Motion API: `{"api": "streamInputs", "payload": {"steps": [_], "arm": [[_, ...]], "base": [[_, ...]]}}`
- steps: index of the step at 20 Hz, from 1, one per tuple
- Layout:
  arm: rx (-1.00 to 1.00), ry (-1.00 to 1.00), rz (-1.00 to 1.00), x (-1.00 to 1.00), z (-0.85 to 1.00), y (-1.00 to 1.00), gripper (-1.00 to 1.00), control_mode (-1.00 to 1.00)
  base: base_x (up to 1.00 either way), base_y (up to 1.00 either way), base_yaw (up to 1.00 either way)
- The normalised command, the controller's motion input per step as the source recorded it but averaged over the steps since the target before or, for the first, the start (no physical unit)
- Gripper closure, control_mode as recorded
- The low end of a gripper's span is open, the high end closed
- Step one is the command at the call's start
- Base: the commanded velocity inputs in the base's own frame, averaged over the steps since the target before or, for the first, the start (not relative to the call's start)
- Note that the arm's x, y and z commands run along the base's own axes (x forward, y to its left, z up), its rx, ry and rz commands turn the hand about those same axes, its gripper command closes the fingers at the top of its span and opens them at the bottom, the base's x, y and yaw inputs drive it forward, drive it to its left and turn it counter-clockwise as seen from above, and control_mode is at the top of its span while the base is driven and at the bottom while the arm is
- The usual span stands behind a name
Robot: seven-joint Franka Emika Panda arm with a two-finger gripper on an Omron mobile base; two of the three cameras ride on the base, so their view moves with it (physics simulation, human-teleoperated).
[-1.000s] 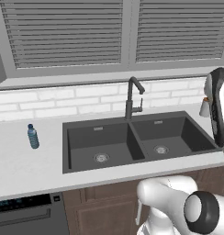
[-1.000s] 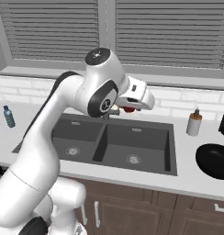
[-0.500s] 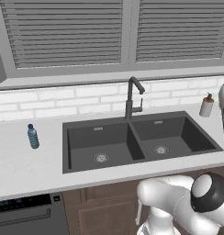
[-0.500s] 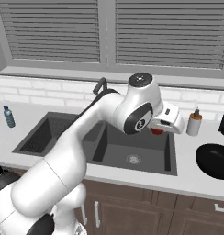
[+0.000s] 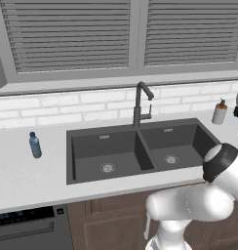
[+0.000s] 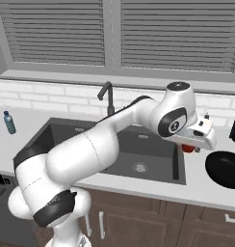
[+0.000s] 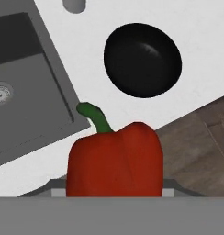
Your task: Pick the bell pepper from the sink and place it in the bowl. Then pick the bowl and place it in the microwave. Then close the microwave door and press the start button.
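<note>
Tool [image 6: 190,146] pinching the red bell pepper [image 7: 114,161] aloft over the bench [image 6: 196,188] between sink [image 6: 138,159] and black bowl [image 6: 225,169]: pepper lifted out, while bowl placement, microwave loading, door closing and start remain; no legible writing.

Red bell pepper [image 7: 114,160] with green stem, black bowl [image 7: 142,60], dark grey sink [image 5: 140,149].
</note>
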Motion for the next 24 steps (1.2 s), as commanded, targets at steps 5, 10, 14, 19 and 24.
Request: {"api": "streamInputs", "payload": {"steps": [5,10,14,19,24], "arm": [[0.08,0.05,0.00,0.13,-0.37,-0.67,1.00,-1.00],[0.09,0.04,0.00,0.28,-0.23,-0.56,1.00,-1.00],[0.10,0.05,0.00,0.35,-0.27,-0.54,1.00,-1.00],[0.11,0.03,0.00,0.32,-0.15,-0.54,1.00,-1.00],[0.14,0.00,0.00,0.12,0.00,-0.36,1.00,-1.00]], "base": [[0.00,0.00,0.00],[0.00,0.00,0.00],[0.00,0.00,0.00],[0.00,0.00,0.00],[0.00,0.00,0.00]]}}
